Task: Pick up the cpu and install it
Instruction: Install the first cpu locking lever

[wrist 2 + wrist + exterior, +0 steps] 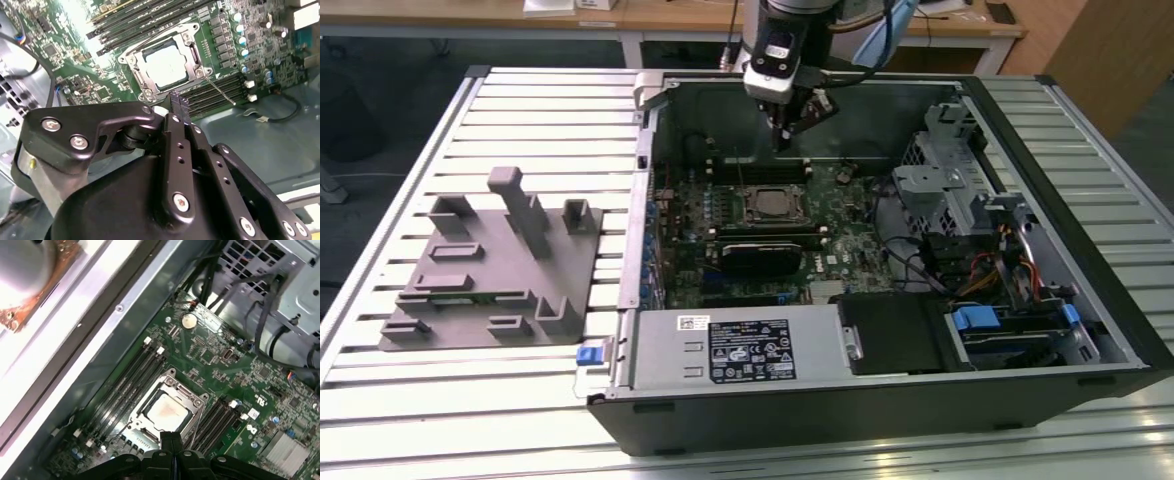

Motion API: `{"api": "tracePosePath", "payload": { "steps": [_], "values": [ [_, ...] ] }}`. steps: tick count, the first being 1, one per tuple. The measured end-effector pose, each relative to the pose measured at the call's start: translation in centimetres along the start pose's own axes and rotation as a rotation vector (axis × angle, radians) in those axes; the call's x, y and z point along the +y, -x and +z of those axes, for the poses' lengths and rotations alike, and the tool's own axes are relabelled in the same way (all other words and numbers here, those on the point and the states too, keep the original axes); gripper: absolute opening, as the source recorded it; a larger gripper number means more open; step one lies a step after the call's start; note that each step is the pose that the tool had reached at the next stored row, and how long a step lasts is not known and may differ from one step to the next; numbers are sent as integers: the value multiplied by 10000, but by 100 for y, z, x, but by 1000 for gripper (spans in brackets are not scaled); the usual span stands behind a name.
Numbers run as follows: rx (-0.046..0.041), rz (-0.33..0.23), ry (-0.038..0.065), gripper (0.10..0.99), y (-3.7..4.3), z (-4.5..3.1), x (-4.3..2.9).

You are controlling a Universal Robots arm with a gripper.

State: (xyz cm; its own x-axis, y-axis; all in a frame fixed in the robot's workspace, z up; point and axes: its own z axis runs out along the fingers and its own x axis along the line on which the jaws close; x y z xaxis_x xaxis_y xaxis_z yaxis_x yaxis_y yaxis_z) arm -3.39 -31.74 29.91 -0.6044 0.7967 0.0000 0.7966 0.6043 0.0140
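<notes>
**One CPU seated in its socket, gripper closed and empty above it**

In the exterior view, one open computer case lies on a slatted table, and one arm reaches down into it from above. The gripper hangs over the upper part of the motherboard, its fingers drawn together with nothing between them. Just below it lies the single cpu, a small pale square inside a dark socket frame with a metal rim. On the exterior view's left, well apart from the case, stands one grey plastic block with several upright posts. A drive cage and a bundle of cables fill the case on the exterior view's right.

In the second wrist view, the gripper crosses the foreground, its black linkage hiding the near part of the board. The fingers meet at a narrow ribbed tip holding nothing. Beyond the tip lies the cpu, flat, square, silvery-white under glare, lying level within the socket frame. Memory slots run on both sides of it; their number is probably four per side, though the glare makes counting unsure.

In the first wrist view, the cpu looks pale with a faint warm tint at its middle, ringed by the socket frame. The closed gripper juts in just beside it. One round coin battery sits farther along the board.
</notes>
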Motion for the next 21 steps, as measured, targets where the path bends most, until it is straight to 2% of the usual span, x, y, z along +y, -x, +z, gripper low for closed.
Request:
{"api": "tracePosePath", "payload": {
  "steps": [9,21],
  "values": [
    [13,-924,0,106,0,0,0],
    [42,-3011,0,106,0,3,0]
  ]
}}
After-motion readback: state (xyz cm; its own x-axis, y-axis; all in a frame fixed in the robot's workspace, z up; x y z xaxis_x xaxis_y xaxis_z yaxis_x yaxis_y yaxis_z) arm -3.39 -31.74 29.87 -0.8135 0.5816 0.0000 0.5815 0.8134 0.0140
